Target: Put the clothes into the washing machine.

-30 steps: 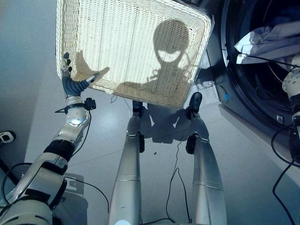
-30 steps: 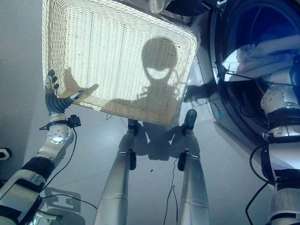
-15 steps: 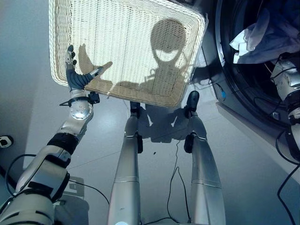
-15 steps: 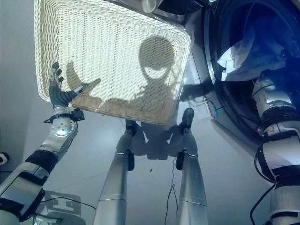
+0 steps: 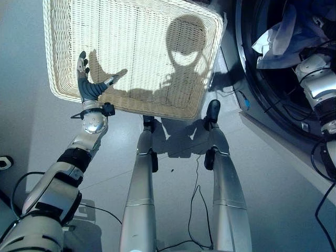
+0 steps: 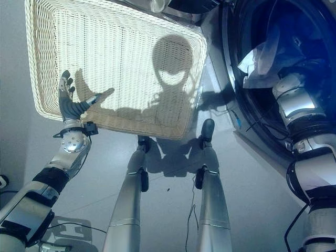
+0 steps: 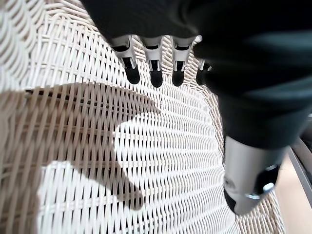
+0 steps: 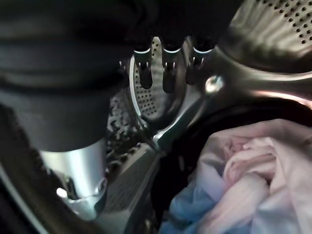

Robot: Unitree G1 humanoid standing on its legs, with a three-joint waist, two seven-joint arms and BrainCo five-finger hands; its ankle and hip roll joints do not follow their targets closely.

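Since a second ago the right arm has pushed deeper through the washing machine (image 6: 236,113) opening; earlier its wrist sat at the door rim, now the forearm reaches well inside the drum (image 8: 273,29). Left hand (image 5: 84,86) has drifted slightly inward over the near edge of the wicker basket (image 5: 131,47), though much of that shift belongs to the camera swinging right.

Clothes (image 8: 253,180): a crumpled heap inside the drum, pale pink folds on top with a light blue piece bunched beneath and to one side. Soft, rumpled, loosely piled, no flat surfaces. From the head views the same bundle (image 6: 262,52) shows as whitish-blue cloth, partly draped upward against the dark interior, just beyond the right arm.

Right hand (image 8: 163,68): fingers straight and slightly apart, dark tips pointing at the perforated drum wall, thumb spread to the side. Nothing between them; cloth lies just beside the hand, not touching the fingers as far as can be seen.

Left hand: fingers extended and spread, thumb out, held above the basket's woven floor, holding nothing. Fingertips (image 7: 156,78) hang apart from the weave.

Basket is white wicker, rectangular, standing on the grey floor (image 5: 273,173) just left of the machine.
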